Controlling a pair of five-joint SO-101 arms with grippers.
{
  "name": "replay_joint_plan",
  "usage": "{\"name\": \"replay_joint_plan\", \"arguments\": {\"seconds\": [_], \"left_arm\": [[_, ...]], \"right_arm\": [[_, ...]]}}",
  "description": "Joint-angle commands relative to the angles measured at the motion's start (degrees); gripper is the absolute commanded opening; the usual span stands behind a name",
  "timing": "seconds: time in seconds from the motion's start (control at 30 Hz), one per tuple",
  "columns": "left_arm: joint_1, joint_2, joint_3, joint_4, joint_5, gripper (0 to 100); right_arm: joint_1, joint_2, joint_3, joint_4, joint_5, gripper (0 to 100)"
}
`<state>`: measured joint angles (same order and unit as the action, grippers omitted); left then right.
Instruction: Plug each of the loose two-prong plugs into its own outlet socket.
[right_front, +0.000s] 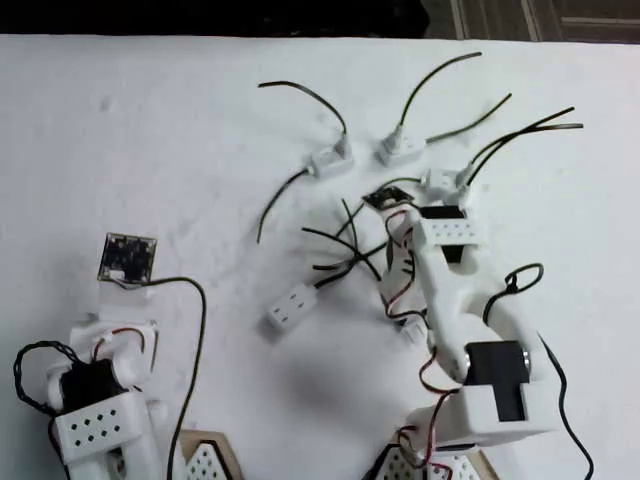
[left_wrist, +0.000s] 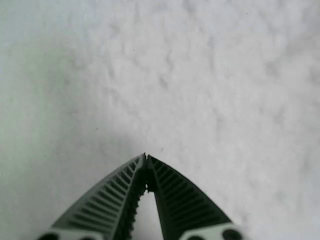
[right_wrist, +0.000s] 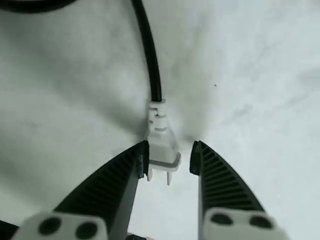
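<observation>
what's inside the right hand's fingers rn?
A white two-prong plug on a black cord sits between the open fingers of the right hand, prongs toward the wrist camera. One finger looks against it, the other apart. Its underside, facing the table, is hidden.

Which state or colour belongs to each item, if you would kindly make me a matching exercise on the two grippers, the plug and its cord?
Column A
1. left gripper
2. right gripper
3. two-prong plug
4. cord

Column B
a. open around the plug
b. white
c. shut, tips together
d. black, leading away from the plug

Pairs: 1-c, 2-a, 3-b, 4-d
</observation>
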<state>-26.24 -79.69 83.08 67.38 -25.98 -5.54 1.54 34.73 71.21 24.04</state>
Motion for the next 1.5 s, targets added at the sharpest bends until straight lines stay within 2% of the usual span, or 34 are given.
{"name": "replay_joint_plan", "arguments": {"seconds": [0.0,0.3,0.5,0.63,0.8,0.9,1.07,1.27,1.4,1.47], "left_arm": [[-0.2,-0.7,-0.3,-0.4,-0.5,3],[-0.2,-0.7,-0.3,-0.4,-0.5,3],[-0.2,-0.7,-0.3,-0.4,-0.5,3],[-0.2,-0.7,-0.3,-0.4,-0.5,3],[-0.2,-0.7,-0.3,-0.4,-0.5,3],[-0.2,-0.7,-0.3,-0.4,-0.5,3],[-0.2,-0.7,-0.3,-0.4,-0.5,3],[-0.2,-0.7,-0.3,-0.4,-0.5,3],[-0.2,-0.7,-0.3,-0.4,-0.5,3],[-0.2,-0.7,-0.3,-0.4,-0.5,3]], "right_arm": [[-0.8,1.8,0.1,-1.8,-0.5,13.8],[-4.0,4.2,-0.3,-1.8,-2.8,13.6],[-3.7,4.1,-0.3,-1.8,-2.6,2.2],[-4.0,3.6,-0.3,-1.5,-2.6,1.8],[-4.0,-5.1,0.0,-1.6,-2.4,1.7],[-3.6,-12.2,0.0,-2.0,2.1,1.7],[-3.6,-17.5,2.3,-7.8,4.7,1.7],[-3.9,-17.5,12.3,-20.3,4.3,3.0],[-4.0,-17.5,16.0,-22.0,4.3,9.9],[-3.6,-18.1,15.8,-21.1,4.3,10.0]]}}
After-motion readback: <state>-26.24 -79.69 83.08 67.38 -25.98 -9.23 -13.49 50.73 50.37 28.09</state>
